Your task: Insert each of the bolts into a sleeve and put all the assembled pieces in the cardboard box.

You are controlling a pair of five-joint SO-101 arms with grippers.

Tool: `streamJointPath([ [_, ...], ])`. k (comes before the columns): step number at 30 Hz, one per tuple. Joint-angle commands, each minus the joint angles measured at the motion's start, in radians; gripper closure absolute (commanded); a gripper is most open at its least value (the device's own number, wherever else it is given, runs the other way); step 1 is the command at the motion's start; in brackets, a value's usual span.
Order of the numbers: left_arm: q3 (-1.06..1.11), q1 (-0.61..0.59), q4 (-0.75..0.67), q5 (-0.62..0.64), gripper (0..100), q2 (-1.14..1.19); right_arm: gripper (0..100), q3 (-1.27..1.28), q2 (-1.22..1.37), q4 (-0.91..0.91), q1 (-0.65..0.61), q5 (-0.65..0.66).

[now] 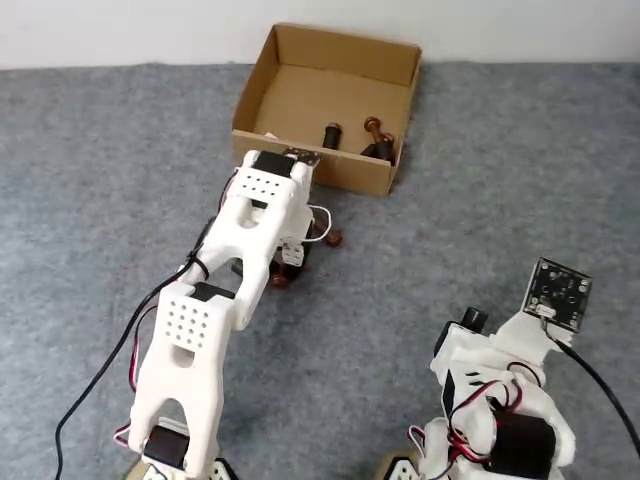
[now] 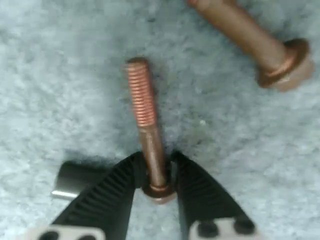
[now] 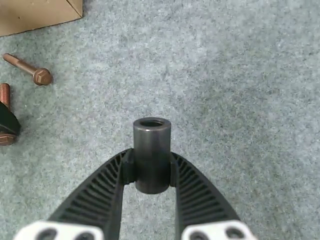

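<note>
Right gripper [image 3: 150,161] clamps a smooth, likely slippery sleeve [image 3: 151,135] mid-body; left gripper [image 2: 157,161] pinches a stiff bolt [image 2: 142,100] just under its head, box [image 1: 352,172] at the table's twelve o'clock.

Stretching left arm [image 1: 245,245] forward, pinching a bolt [image 2: 143,100] in left gripper [image 2: 156,167]; holding right arm [image 1: 500,395] folded, pinching a sleeve [image 3: 151,142] in right gripper [image 3: 151,162].

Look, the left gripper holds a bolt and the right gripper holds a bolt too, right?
Not quite. The right gripper holds a dark sleeve, not a bolt, as the right wrist view shows. The left gripper does hold a bolt.
</note>
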Motion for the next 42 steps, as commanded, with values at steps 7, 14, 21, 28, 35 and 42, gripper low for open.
streamJointPath([
  [7, -0.053, 0.037, 0.041, 0.201, 100, -0.014, 99.0, 0.005, 0.001, -0.025, 0.005, 0.018],
  [14, -0.074, 0.121, 0.04, 0.229, 100, -0.226, 99.0, 0.005, 0.001, -0.025, 0.005, 0.018],
  [21, 0.071, 0.163, 0.04, 0.328, 100, -0.491, 99.0, 0.005, 0.001, -0.025, 0.005, 0.018],
  [28, 0.331, 0.054, 0.04, 0.569, 100, -0.717, 99.0, 0.005, 0.001, -0.025, 0.004, 0.018],
  [35, 0.469, -0.209, 0.038, 0.855, 100, -0.878, 99.0, 0.006, 0.001, -0.025, -0.016, 0.018],
  [42, 0.472, -0.374, 0.023, 1.148, 100, -0.885, 99.0, 0.006, 0.001, -0.025, -0.05, 0.018],
])
